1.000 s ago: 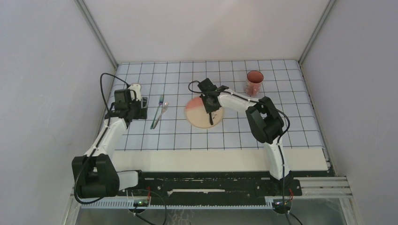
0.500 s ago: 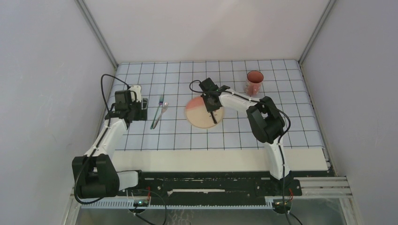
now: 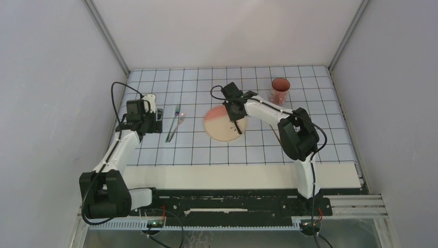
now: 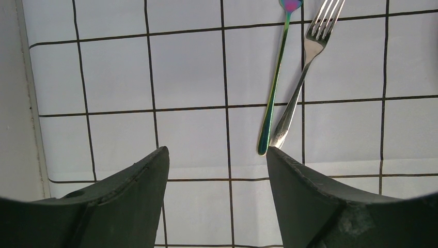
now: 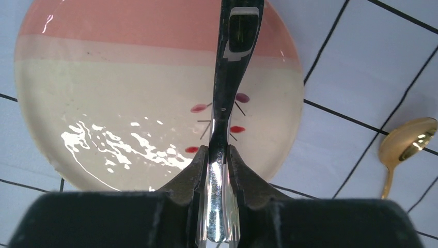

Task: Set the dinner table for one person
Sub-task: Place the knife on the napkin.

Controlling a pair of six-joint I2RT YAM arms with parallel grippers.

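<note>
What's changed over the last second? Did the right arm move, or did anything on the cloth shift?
The right gripper, shut on the dark utensil, has shifted slightly to the right above the plate, carrying the utensil with it. Nothing was newly grasped or let go. The left gripper, open, and the silver fork, iridescent fork, plate and cup stayed put.

A: Anything move in the last second?
B: Only the right arm (image 3: 297,135). Elbow swung a bit to its right; wrist went slightly right and back.
A: Grip?
B: The right gripper (image 5: 218,155) tightened onto the dark utensil (image 5: 231,62). It travelled along, and its free end now sits nearer the right edge of the plate (image 5: 103,98).
</note>
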